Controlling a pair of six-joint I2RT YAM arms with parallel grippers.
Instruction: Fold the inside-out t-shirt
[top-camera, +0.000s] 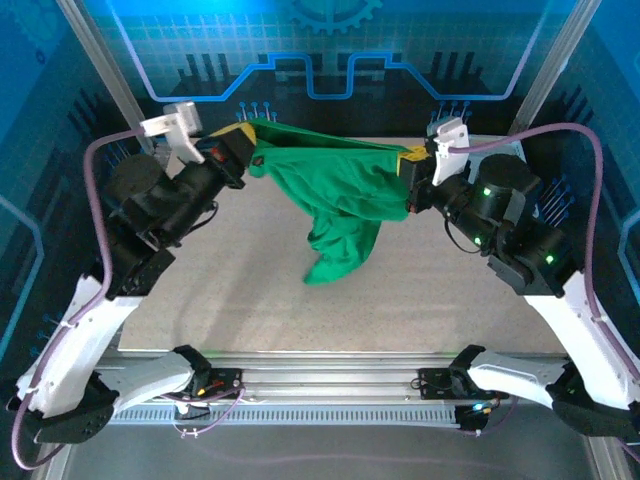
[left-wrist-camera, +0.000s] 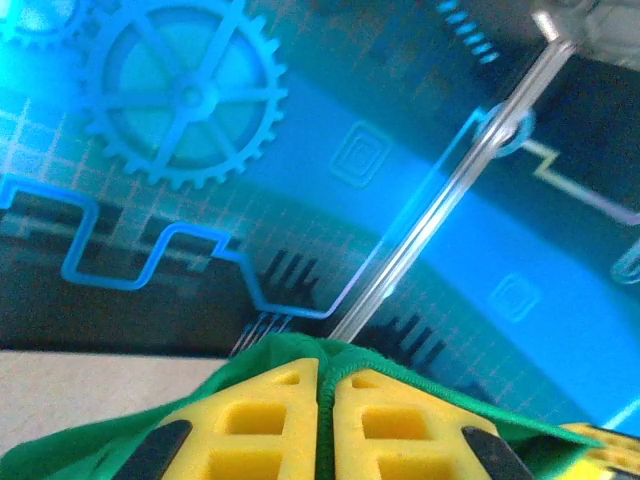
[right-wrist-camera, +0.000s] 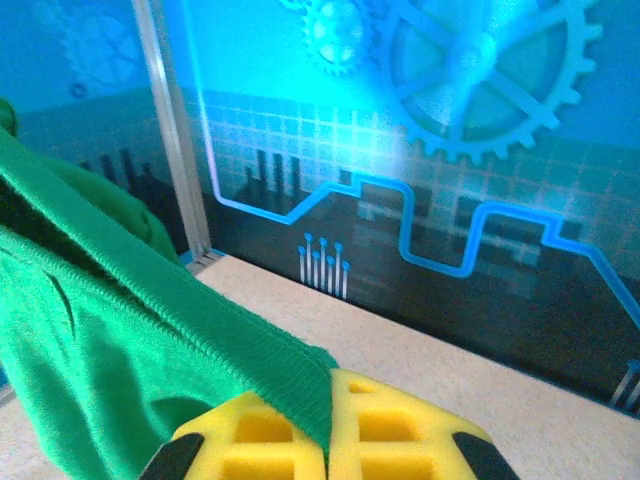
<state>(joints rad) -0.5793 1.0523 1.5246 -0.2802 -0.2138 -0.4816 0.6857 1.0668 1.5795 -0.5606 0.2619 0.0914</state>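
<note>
The inside-out t-shirt (top-camera: 335, 190) is bright green and hangs stretched between both grippers above the far half of the table, its lower part drooping down to the surface. My left gripper (top-camera: 247, 137) is shut on the shirt's left end; in the left wrist view green cloth (left-wrist-camera: 330, 365) is pinched between the yellow pads (left-wrist-camera: 260, 420). My right gripper (top-camera: 409, 160) is shut on the shirt's right end; in the right wrist view a ribbed hem (right-wrist-camera: 200, 320) runs into the shut yellow pads (right-wrist-camera: 390, 430).
The beige table (top-camera: 230, 300) lies open in front of the hanging cloth. A blue patterned back wall (top-camera: 320, 60) and metal frame posts (top-camera: 100, 70) stand close behind the grippers.
</note>
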